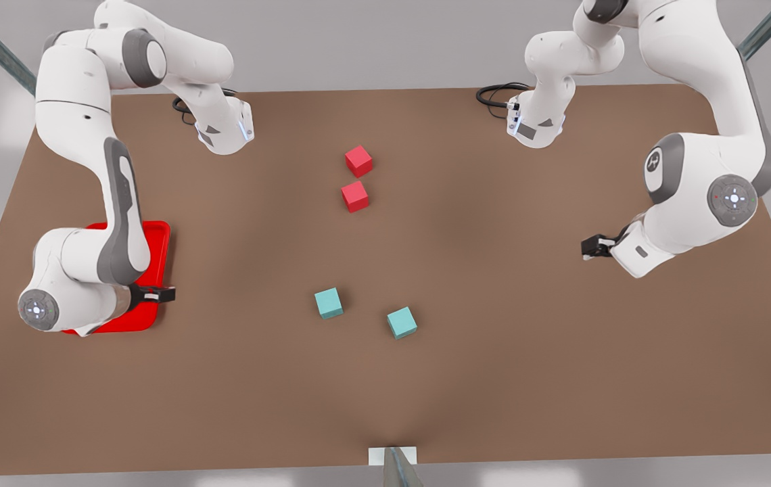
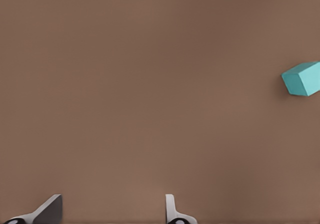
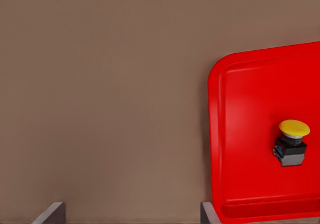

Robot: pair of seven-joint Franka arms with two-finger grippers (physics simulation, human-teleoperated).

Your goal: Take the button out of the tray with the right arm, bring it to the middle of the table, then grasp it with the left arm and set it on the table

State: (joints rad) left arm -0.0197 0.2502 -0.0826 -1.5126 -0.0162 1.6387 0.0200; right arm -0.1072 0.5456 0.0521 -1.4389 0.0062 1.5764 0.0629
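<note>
In the right wrist view the button (image 3: 291, 144), black-bodied with a yellow cap, lies on its side inside the red tray (image 3: 250, 134), away from the rims. My right gripper (image 3: 130, 214) is open, hovering beside a tray corner over bare table, off to the side of the button. From the front, the tray (image 1: 159, 247) lies at the front view's left, largely covered by the right arm, and the right gripper (image 1: 159, 294) sits at its near corner. The left gripper (image 1: 592, 247) waits open at the front view's right, above the brown table (image 1: 494, 304); its wrist view shows the gripper (image 2: 110, 209) open over bare tabletop.
Two red cubes (image 1: 358, 161) (image 1: 355, 196) sit mid-table toward the back. Two teal cubes (image 1: 328, 302) (image 1: 402, 322) sit nearer the front. One teal cube (image 2: 302, 78) appears at the edge of the left wrist view. Cables lie by both arm bases.
</note>
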